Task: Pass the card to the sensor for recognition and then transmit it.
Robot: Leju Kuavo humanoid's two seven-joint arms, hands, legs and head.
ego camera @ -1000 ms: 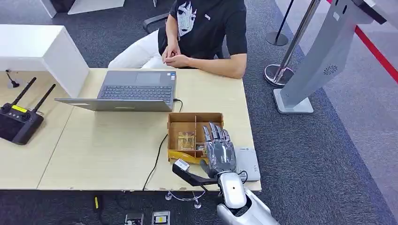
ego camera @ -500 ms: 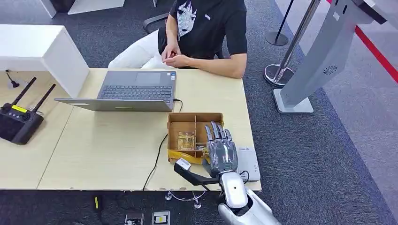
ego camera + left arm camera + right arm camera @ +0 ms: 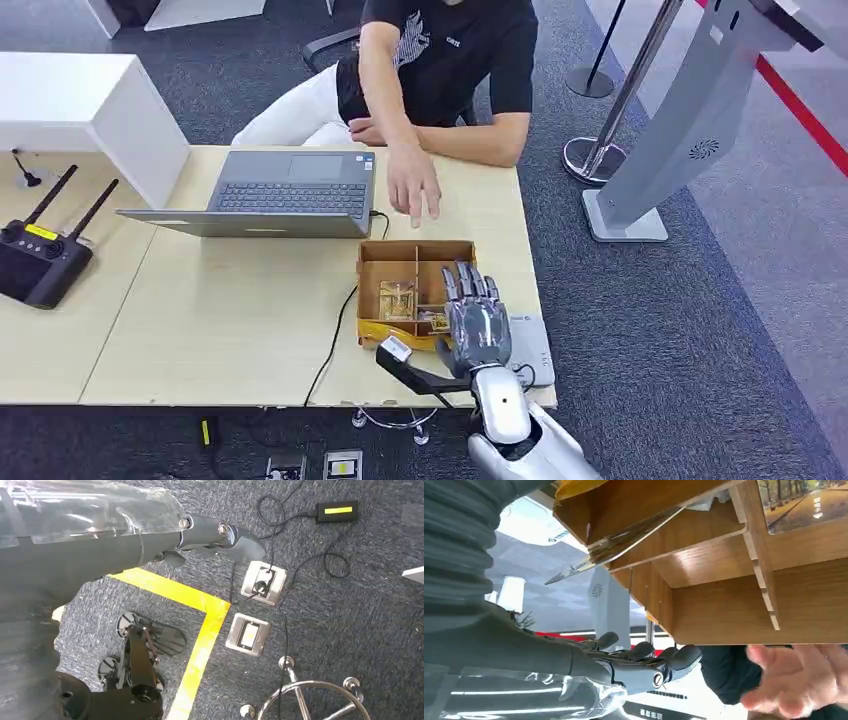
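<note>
A: What's nearest the table's front edge?
B: The right hand, silver, fingers straight and apart, holding nothing, over the wooden box's right compartments. The flat grey sensor lies just beside it at the table corner.
A: And the left hand?
B: The left hand hangs over speckled carpet; whether it's spread or closed, I can't tell.
A: The card?
B: A glossy card rests in the box's front-left compartment. Beyond, a person's hand reaches toward the box's far rim, beside the laptop.
</note>
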